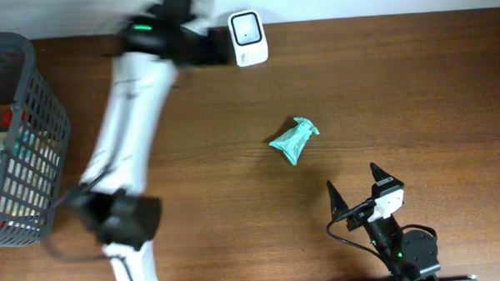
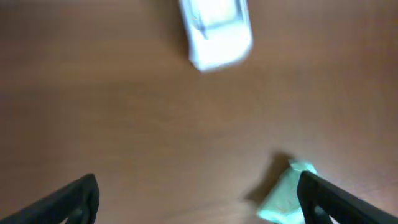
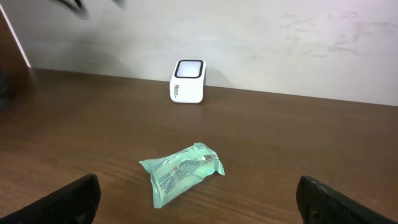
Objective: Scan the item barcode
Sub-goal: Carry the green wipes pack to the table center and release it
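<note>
The green packet [image 1: 294, 141] lies loose on the table [image 1: 415, 85], well apart from the scanner [image 1: 248, 38]; our left gripper [image 2: 196, 186] and right gripper [image 3: 198, 186] stand spread and empty; we judge a grasp comes next, then presenting its barcode, perhaps on the printed upper face.

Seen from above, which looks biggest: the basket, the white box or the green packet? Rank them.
1. grey basket, clearly largest, though cut off at the frame edge.
2-3. white box and green packet look about alike, so unranked.
</note>
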`<state>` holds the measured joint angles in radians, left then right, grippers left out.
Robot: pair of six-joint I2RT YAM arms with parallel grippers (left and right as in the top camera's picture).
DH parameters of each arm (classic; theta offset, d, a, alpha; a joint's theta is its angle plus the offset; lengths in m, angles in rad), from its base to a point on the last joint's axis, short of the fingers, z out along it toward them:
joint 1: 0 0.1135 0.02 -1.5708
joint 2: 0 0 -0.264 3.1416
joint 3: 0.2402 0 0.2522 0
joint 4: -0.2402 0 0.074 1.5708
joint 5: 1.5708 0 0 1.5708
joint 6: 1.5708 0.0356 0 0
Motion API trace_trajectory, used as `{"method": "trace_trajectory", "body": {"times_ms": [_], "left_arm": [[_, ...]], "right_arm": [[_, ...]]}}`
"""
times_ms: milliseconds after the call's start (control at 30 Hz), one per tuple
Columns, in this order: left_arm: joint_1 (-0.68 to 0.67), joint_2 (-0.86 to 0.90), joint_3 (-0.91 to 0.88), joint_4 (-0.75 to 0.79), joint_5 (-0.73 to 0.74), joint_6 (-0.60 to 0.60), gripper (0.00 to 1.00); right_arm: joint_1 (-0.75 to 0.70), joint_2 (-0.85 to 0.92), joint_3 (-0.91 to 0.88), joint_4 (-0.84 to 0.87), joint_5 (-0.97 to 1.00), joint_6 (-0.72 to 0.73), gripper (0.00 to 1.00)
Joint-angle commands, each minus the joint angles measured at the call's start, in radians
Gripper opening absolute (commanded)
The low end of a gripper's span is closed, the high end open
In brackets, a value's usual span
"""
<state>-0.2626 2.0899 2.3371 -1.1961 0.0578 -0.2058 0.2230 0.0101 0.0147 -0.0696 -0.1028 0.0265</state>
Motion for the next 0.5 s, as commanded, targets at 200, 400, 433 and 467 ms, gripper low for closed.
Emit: {"method": "trace_trajectory", "body": {"times_ms": [200,400,433,467], "left_arm": [[0.618,-0.233,0.061,-0.058,-0.133,0.080,0.99],[0.879,-0.195,-0.019,-0.044,-0.133,0.066,0.99],[0.892,-0.177,-0.042,-0.039,-0.133,0.066,0.99],[0.906,-0.140,-0.074,-0.032,-0.127,0.093,1.00]], "right_arm": [[-0.007,-0.006,-0.009,0.000,0.006,0.004,0.99],[-0.007,-0.006,-0.009,0.000,0.006,0.004,0.99],[-0.007,-0.006,-0.009,0.000,0.006,0.004,0.99],[-0.007,-0.006,-0.009,0.000,0.006,0.004,0.99]]}}
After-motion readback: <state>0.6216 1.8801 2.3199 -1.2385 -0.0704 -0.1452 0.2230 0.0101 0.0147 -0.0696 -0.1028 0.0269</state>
